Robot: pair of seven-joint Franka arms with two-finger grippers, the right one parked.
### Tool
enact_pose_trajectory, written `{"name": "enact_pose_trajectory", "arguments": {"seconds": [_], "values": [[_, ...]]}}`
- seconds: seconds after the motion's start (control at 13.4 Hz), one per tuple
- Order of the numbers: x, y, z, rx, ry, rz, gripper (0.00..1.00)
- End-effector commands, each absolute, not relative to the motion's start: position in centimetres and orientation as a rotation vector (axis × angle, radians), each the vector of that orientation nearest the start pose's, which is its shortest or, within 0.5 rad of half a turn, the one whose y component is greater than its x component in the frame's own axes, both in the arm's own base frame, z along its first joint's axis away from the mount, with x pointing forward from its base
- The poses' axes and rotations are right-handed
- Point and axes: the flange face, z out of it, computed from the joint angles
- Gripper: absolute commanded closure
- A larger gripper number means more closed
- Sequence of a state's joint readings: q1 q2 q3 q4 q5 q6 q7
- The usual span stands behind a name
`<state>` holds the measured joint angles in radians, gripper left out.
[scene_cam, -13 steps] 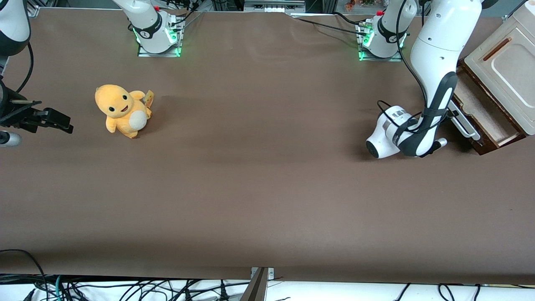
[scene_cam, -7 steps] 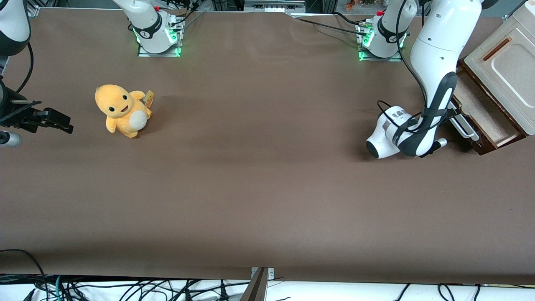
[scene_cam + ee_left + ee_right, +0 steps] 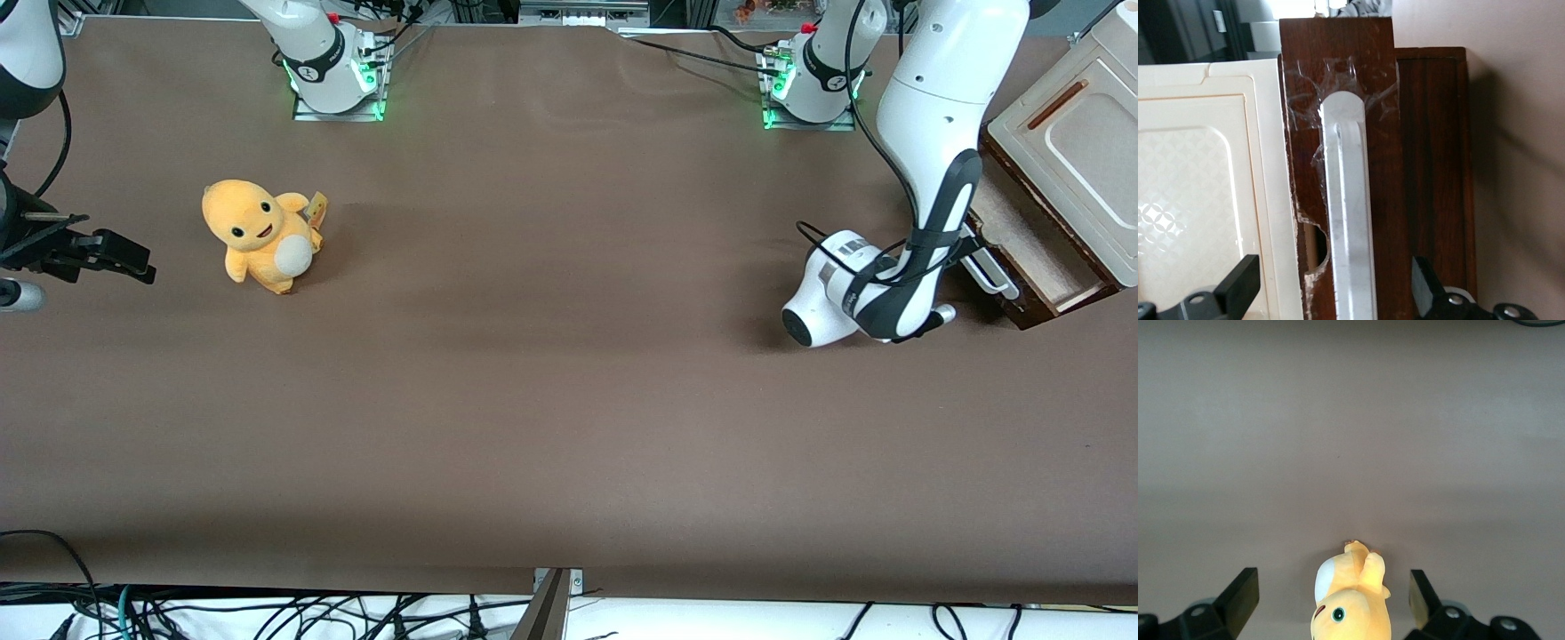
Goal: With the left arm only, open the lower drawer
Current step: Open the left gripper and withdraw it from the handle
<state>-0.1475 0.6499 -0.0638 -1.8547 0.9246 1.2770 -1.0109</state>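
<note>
The lower drawer (image 3: 1031, 253) sits at the working arm's end of the bench (image 3: 551, 400), pulled partly out of the cream cabinet (image 3: 1071, 147) so that its pale tan inside shows. The left arm (image 3: 925, 133) reaches down in front of the drawer, with its wrist low over the bench just beside the drawer front. In the wrist view the claw (image 3: 1331, 293) stands apart, its two black fingers (image 3: 1238, 287) spread wide to either side of the drawer's white bar handle (image 3: 1348, 220), and neither finger touches the bar. The handle runs straight between them along the dark brown drawer front (image 3: 1338, 80). The cream panel (image 3: 1205, 200) of the cabinet lies alongside that front. A yellow plush toy (image 3: 258, 236) sits well apart, toward the parked arm's end of the bench.
</note>
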Motion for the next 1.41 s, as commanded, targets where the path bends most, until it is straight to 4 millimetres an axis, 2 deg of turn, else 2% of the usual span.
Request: {"name": "enact_pose_trajectory", "arguments": {"seconds": [0.0, 0.07, 0.22, 0.37, 0.52, 0.89, 1.19, 1.34], "values": [[55.1, -2.5, 21.2, -1.799, -0.388, 0.5, 0.0], [56.4, -4.0, 22.6, -1.87, -0.409, 0.516, 0.0], [58.0, -4.8, 25.2, -1.982, -0.384, 0.586, 0.0], [58.6, -5.2, 28.0, -2.095, -0.374, 0.638, 0.0], [59.6, -6.6, 30.7, -2.219, -0.393, 0.663, 0.0], [61.3, -8.7, 37.4, -2.518, -0.299, 0.714, 0.0], [60.7, -8.7, 43.3, -2.749, -0.226, 0.698, 0.0], [60.7, -6.5, 47.2, -2.955, -0.167, 0.62, 0.0]]}}
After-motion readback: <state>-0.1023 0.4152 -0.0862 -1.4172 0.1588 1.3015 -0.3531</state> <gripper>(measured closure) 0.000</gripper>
